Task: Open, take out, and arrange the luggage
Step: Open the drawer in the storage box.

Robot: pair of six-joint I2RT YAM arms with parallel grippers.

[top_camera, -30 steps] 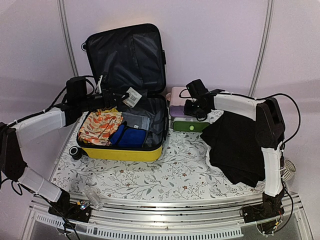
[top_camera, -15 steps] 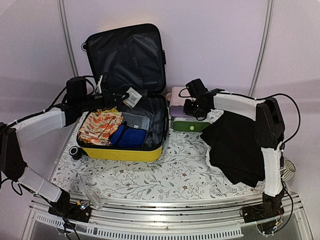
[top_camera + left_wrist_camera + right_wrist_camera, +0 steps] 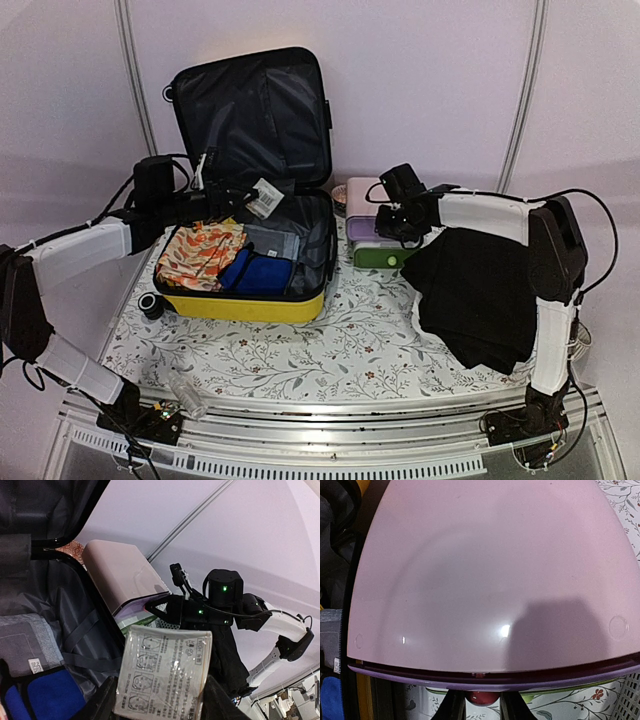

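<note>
Top view: yellow luggage (image 3: 245, 305) lies open at table (image 3: 330, 350) left-centre, lid upright, orange-print cloth (image 3: 200, 250) and blue cloth (image 3: 262, 272) inside. L wrist view adds detail: L end effector (image 3: 159, 707) pinches a clear printed packet (image 3: 162, 677) above the black lining. Only R wrist view shows R end effector (image 3: 481, 707) closed on a small red knob (image 3: 481, 698) below the pink-topped drawer box (image 3: 485, 580), just beside the luggage.

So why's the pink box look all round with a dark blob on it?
Right wrist view: the close wide lens bulges the pink box, a shadow darkens its lower right, two small glints; top view: it looks flat-sided and evenly lit.
</note>
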